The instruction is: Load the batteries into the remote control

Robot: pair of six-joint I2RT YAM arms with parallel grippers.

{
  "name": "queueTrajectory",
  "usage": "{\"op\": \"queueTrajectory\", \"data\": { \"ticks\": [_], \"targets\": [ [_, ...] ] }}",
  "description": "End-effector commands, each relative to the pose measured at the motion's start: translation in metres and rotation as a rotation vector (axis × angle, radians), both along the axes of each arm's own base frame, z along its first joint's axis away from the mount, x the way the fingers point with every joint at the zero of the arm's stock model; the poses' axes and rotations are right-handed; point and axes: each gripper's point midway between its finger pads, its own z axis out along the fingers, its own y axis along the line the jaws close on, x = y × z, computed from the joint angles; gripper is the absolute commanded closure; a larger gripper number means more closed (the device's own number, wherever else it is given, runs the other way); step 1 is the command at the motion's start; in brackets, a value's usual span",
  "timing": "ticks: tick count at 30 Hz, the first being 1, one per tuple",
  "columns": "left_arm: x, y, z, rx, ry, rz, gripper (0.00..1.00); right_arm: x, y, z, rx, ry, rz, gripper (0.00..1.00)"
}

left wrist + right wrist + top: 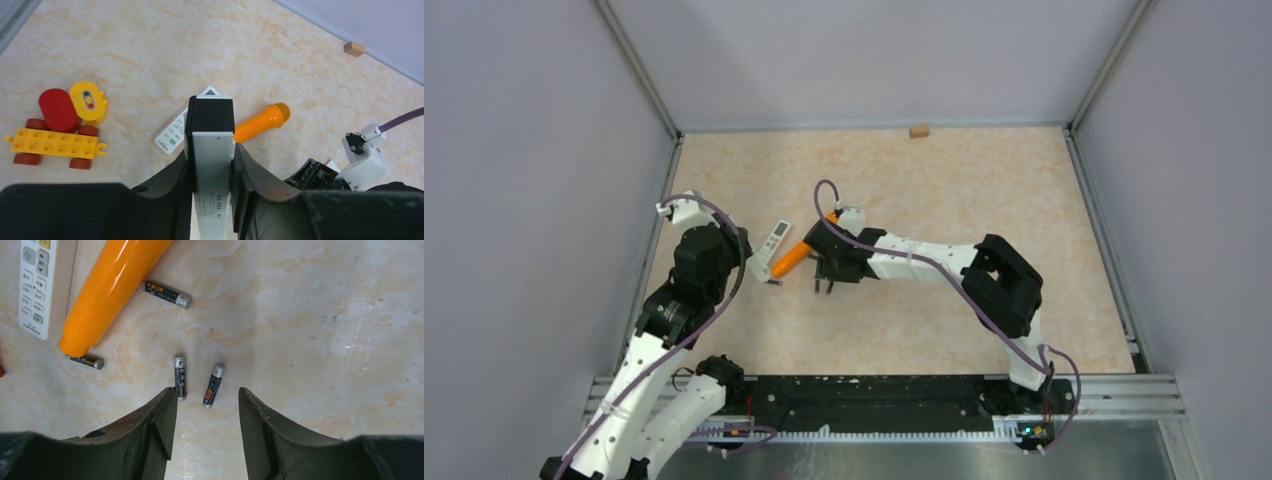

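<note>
The left gripper (210, 157) is clenching a white remote control (214, 170) with a black end. The right gripper (207, 396) is hanging released, grasping nothing, over two batteries (213, 385) lying on the table (325, 340) just beside its fingertips. Two more are lying by the orange torch (110, 285), near a second remote (40, 285).

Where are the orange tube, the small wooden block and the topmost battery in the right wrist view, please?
orange tube (112, 287): right wrist view, middle of its body.
wooden block (354, 48): left wrist view, its top face.
topmost battery (166, 294): right wrist view, middle of its dark body.
</note>
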Motion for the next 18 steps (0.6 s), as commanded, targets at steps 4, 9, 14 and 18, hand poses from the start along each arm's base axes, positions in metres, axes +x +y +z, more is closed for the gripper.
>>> {"op": "queueTrajectory", "data": {
  "ticks": [4,9,14,18],
  "targets": [
    [-0.003,0.026,0.023,0.034,-0.059,0.125,1.0,-0.007,0.001,-0.006,-0.11,-0.022,-0.025,0.57],
    [-0.002,0.032,0.025,0.06,-0.041,0.156,1.0,-0.008,0.007,-0.017,-0.146,-0.019,-0.008,0.64],
    [-0.002,0.033,0.027,0.067,-0.038,0.162,1.0,-0.004,0.009,-0.021,-0.162,-0.039,-0.021,0.65],
    [-0.003,0.033,0.025,0.071,-0.029,0.16,1.0,-0.001,0.01,-0.026,-0.193,-0.038,-0.019,0.66]
  ]
}}
